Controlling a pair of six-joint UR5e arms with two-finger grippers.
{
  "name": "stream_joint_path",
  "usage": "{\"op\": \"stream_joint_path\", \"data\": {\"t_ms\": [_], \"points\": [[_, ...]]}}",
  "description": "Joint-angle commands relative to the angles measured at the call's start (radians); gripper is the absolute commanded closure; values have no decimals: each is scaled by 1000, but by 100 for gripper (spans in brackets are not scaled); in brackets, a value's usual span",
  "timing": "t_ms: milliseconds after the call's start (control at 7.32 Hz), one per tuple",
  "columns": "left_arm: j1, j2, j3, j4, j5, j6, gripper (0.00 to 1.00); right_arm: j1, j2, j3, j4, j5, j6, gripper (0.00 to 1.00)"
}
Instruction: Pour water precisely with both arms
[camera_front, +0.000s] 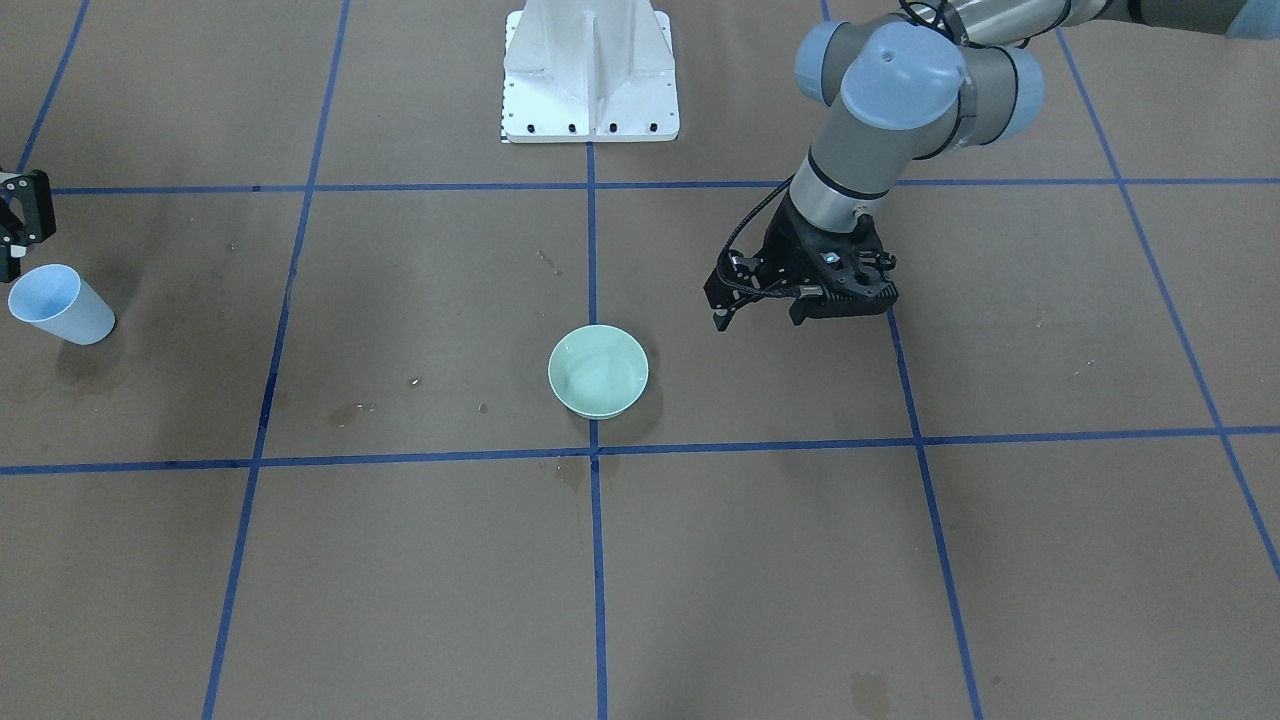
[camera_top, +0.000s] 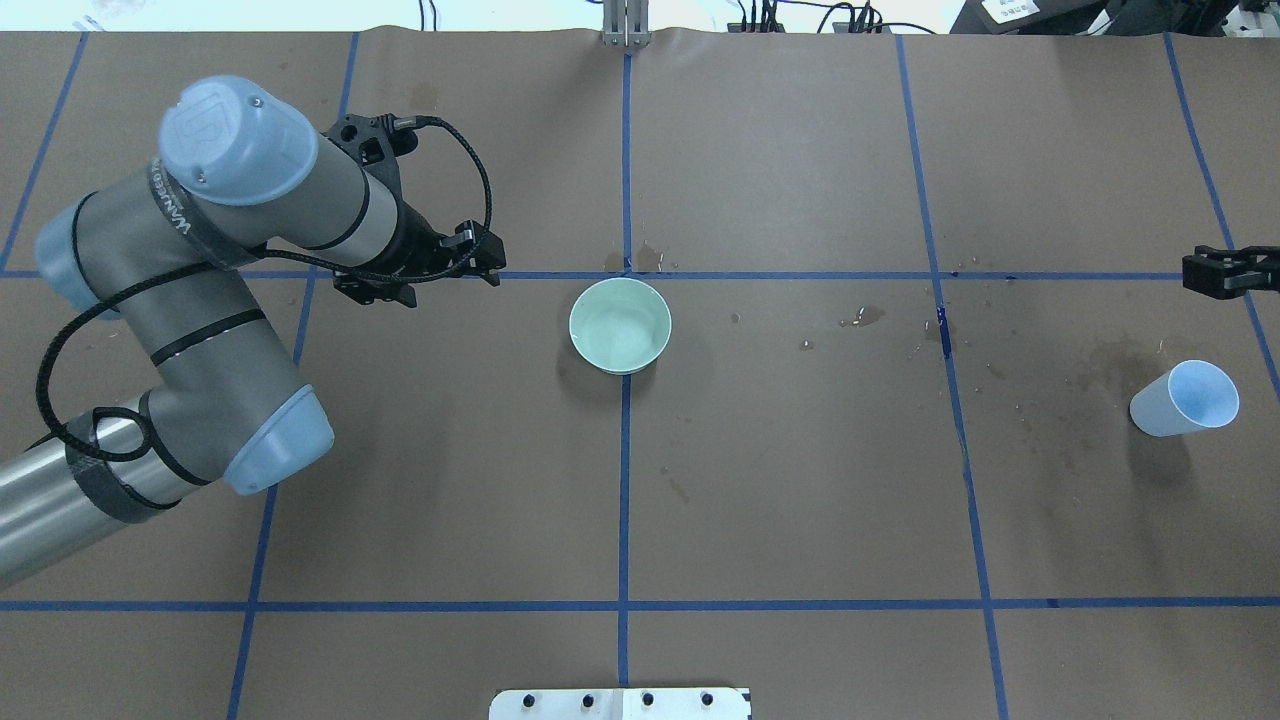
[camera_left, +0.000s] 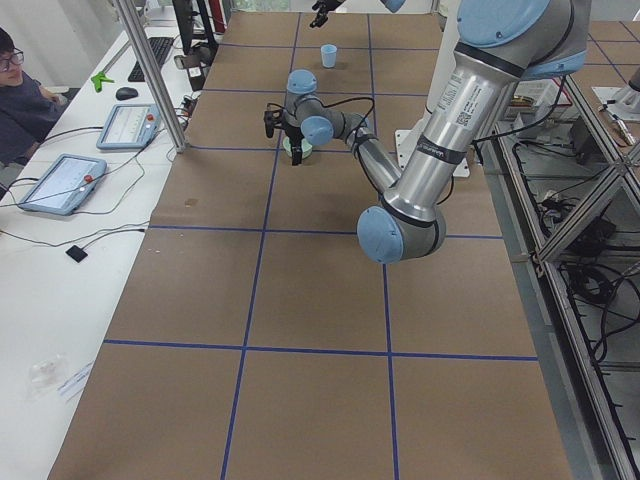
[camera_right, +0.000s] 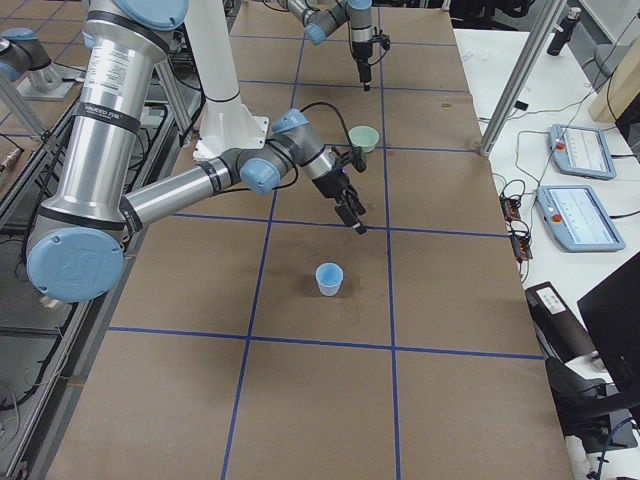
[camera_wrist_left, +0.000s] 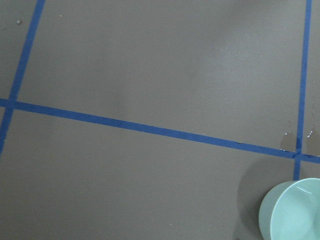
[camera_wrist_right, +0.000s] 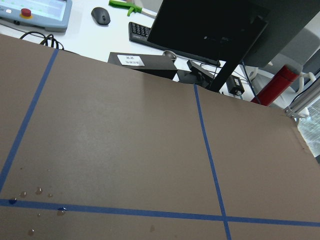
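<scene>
Beside green bowl (camera_front: 600, 408), hovering with left gripper (camera_front: 805, 295), near blue cup (camera_front: 62, 306) with right gripper (camera_top: 1195, 272); gripping nothing (both jaws open).

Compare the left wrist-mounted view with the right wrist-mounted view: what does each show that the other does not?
Only the left wrist-mounted view shows the pale green bowl, cut off at its lower right corner. Only the right wrist-mounted view shows the edge of the brown table paper and the desk beyond it, with a dark monitor, a keyboard, a mouse and a grey pendant with a red button. Both show that paper, blue tape lines and a few small wet spots near a tape line.
</scene>
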Motion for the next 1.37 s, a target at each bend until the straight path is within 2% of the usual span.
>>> {"op": "stream_joint_path", "data": {"t_ms": [0, 137, 546, 820, 956, 1230], "points": [[53, -31, 87, -167, 38, -83, 0, 110, 68, -85, 0, 197, -76, 1], [91, -36, 129, -238, 96, -100, 0, 129, 85, -116, -1, 246, -106, 1], [130, -123, 231, -245, 121, -117, 0, 279, 173, -275, -15, 511, -240, 1], [149, -165, 306, -245, 126, -116, 1, 285, 180, -317, -38, 527, -240, 1], [153, -165, 311, -245, 126, -116, 6, 285, 191, -321, -73, 529, -240, 1], [153, -165, 314, -245, 126, -113, 23, 285, 195, -321, -92, 550, -240, 1]]}}
